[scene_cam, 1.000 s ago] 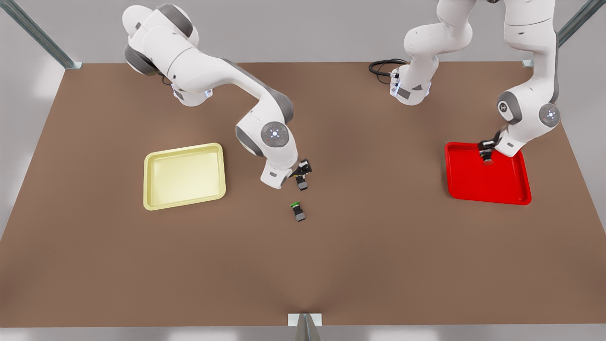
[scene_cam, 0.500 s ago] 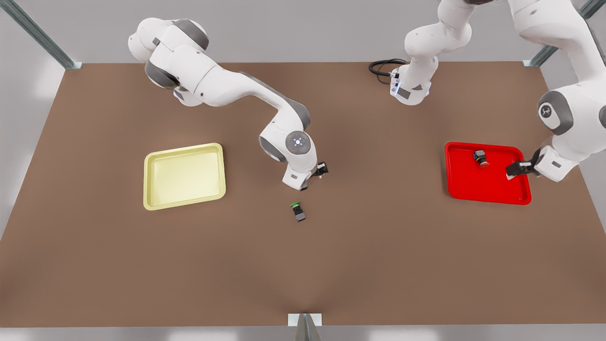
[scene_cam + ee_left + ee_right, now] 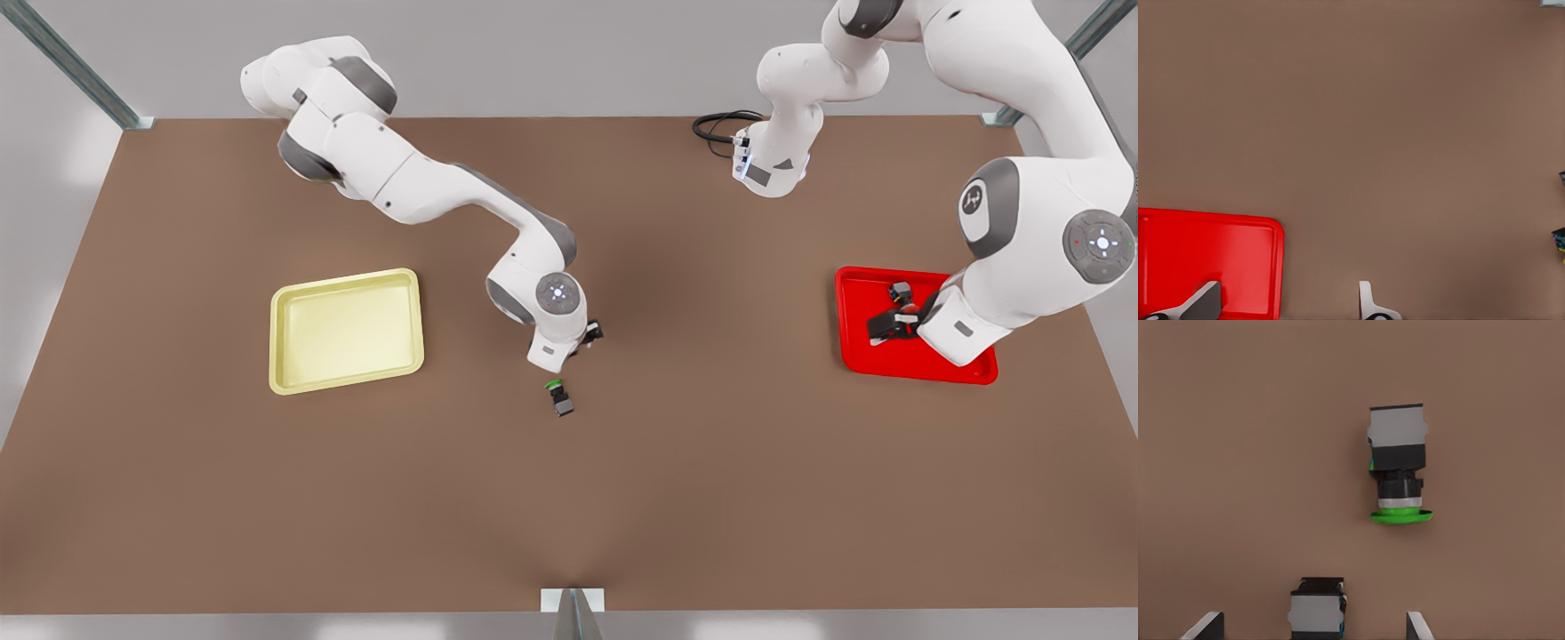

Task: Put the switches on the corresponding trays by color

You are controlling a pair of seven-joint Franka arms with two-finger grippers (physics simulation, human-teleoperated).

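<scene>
Brown table (image 3: 178, 498), grey walls behind. Pale yellow tray (image 3: 345, 277) on the front view's left holds nothing.

Centre: right gripper (image 3: 587, 338) hangs low over the table, fingers spread wide. A dark switch body (image 3: 1317, 610) lies between them, untouched; its cap colour is hidden. Green switch (image 3: 558, 397) lies on its side at about 7 o'clock from that gripper, apart from it.

Front view's right: red tray (image 3: 853, 356) holds the red switch (image 3: 901, 292) near its 12 o'clock rim. Left gripper (image 3: 885, 327) hovers over the tray at 6 o'clock of that switch, fingers wide, holding nothing.

Handling, as a judgement: the switches look light, rigid and easily tipped. Pinch the blocky body across its flat sides, not the round cap.

Changes: a second ago the left gripper sat right at the red switch. It then swung to the tray's 3 o'clock edge and is now back over the tray. The right gripper has shifted slightly around its switch. The green switch is unmoved.
</scene>
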